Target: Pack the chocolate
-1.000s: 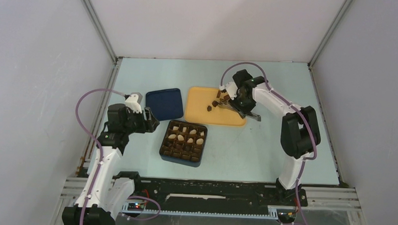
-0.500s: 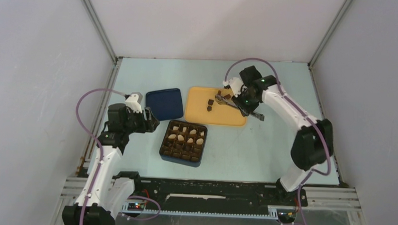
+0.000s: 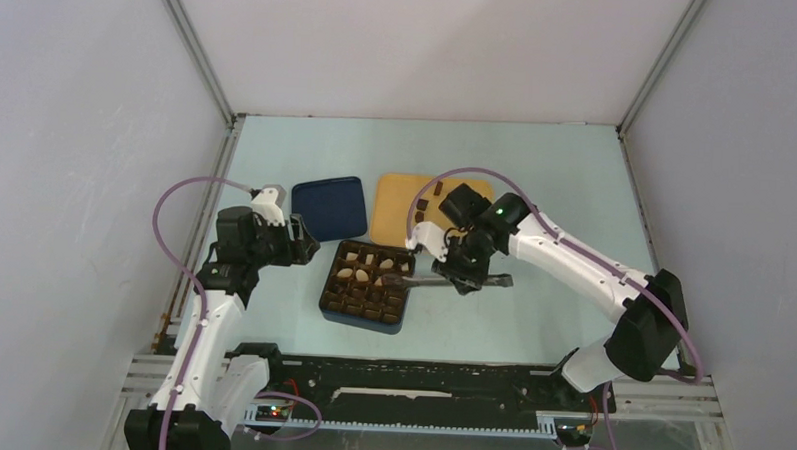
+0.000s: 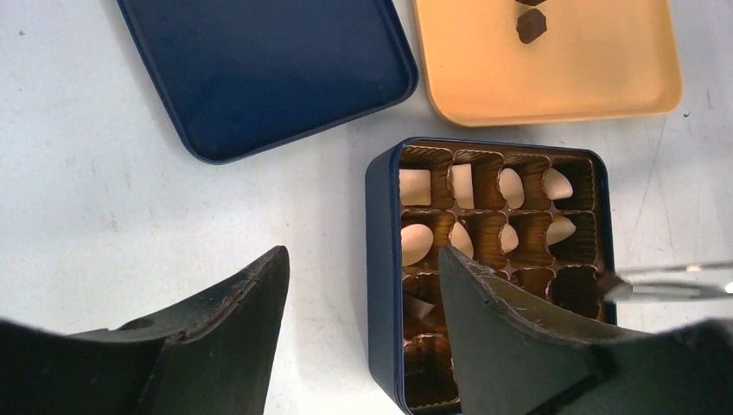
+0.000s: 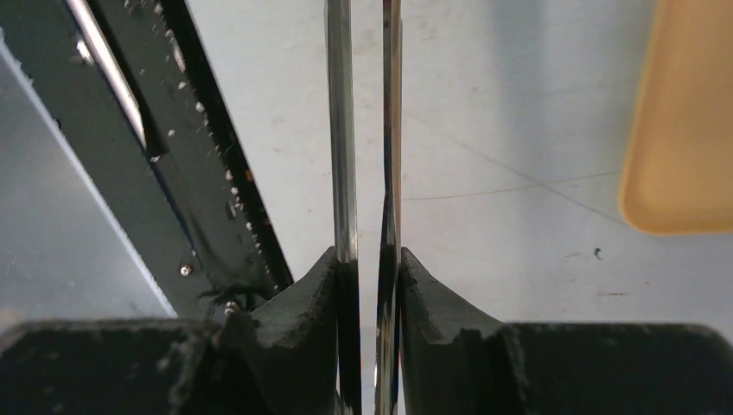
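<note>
From above, your right gripper (image 3: pixel 461 276) is clamped on the tweezers (image 3: pixel 413 281). Their tips reach over the box (image 3: pixel 361 322), where cream chocolate (image 3: pixel 363 275) fills the far cells — at least three dark pieces (image 3: pixel 422 203) lie on the yellow tray (image 3: pixel 394 225).

Left wrist: your left gripper (image 4: pixel 361 268) hangs spread and holds nothing, above the box's left rim. You cannot tell whether the tweezers' tips hold a piece.

Right wrist: the fingers (image 5: pixel 315 298) pinch both blades.

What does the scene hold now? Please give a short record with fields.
Box: dark blue square box, open, cream-white pieces in its far rows
Lid: dark blue lid, flat beside the orange plastic tray
Tray: three dark brown pieces visible
Left gripper: open, nothing held
Right gripper: shut on thin metal tweezers, tips over the box
</note>
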Tool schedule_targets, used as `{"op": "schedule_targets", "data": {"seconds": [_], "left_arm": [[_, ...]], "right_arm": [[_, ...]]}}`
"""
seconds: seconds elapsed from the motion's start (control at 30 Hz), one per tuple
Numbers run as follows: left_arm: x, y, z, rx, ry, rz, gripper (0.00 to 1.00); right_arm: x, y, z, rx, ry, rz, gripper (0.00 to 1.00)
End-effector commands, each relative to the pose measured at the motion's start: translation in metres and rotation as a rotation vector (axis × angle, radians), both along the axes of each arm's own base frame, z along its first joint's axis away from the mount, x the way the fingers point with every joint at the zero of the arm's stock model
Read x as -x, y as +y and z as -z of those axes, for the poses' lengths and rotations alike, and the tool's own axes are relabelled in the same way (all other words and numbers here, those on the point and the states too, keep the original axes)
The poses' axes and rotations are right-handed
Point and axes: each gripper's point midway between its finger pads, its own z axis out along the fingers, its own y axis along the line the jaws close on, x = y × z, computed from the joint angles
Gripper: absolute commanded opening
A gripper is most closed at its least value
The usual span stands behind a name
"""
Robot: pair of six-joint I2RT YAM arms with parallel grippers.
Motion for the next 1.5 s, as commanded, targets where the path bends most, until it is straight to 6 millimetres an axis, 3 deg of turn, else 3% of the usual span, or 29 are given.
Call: {"op": "schedule_targets", "data": {"seconds": [0.0, 0.63, 1.1, 1.17, 1.27, 1.37, 1.47], "left_arm": [[-0.001, 0.001, -0.001, 0.002, -0.027, -0.003, 0.68], [0.000, 0.000, 0.001, 0.006, -0.017, 0.001, 0.69], [0.000, -0.001, 0.003, 0.014, -0.010, 0.004, 0.69], [0.000, -0.001, 0.003, 0.014, -0.011, 0.003, 0.69], [0.000, -0.001, 0.003, 0.014, -0.011, 0.004, 0.69], [0.000, -0.001, 0.002, 0.015, -0.013, 0.004, 0.69], [0.000, -0.001, 0.002, 0.016, -0.015, 0.005, 0.69]], "right_arm": [[0.015, -0.002, -0.005, 0.009, 0.006, -0.081, 0.26], [0.020, 0.000, 0.007, 0.039, 0.056, -0.109, 0.34], [0.003, 0.004, -0.011, -0.045, 0.019, -0.057, 0.37], [-0.008, 0.006, -0.017, -0.078, -0.014, -0.028, 0.36], [-0.044, 0.001, -0.029, -0.129, -0.083, 0.086, 0.35], [-0.089, -0.018, -0.033, -0.112, -0.172, 0.262, 0.34], [-0.118, -0.033, -0.029, -0.072, -0.205, 0.376, 0.35]]}}
